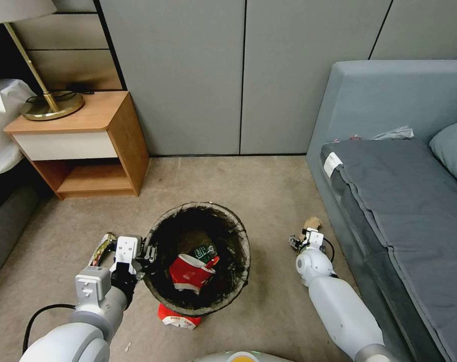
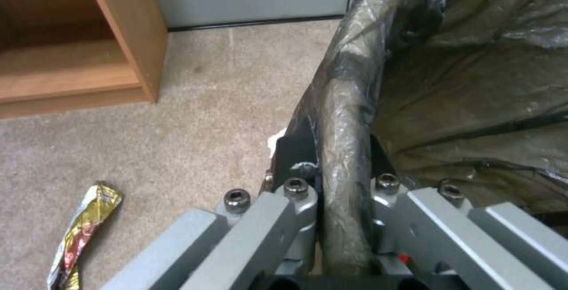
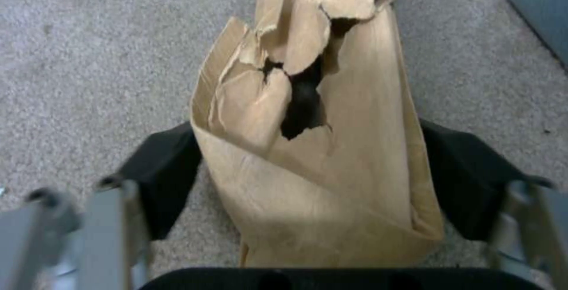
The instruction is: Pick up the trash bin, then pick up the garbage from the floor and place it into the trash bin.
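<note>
Gripping the trash bin (image 1: 198, 256) at lower centre of the head view, left gripper (image 1: 147, 253) clamped tight over its bag-covered rim (image 2: 346, 148). Holding red-and-white cartons (image 1: 191, 271) and a green-labelled scrap inside already. Straddling the brown paper (image 3: 319, 148) on the floor at right of centre, right gripper (image 3: 308, 183) spread wide, pads (image 3: 163, 174) flanking the sheet without pinching. Likely handling light, soft and crushable, so closing across the folded middle looking safest. Lying nearby: a yellow wrapper (image 2: 83, 232) at lower left, a red carton (image 1: 177, 317) under the bin. Crowding the right side, the grey sofa (image 1: 404, 211); standing at upper left, the wooden nightstand (image 1: 87, 146).
</note>
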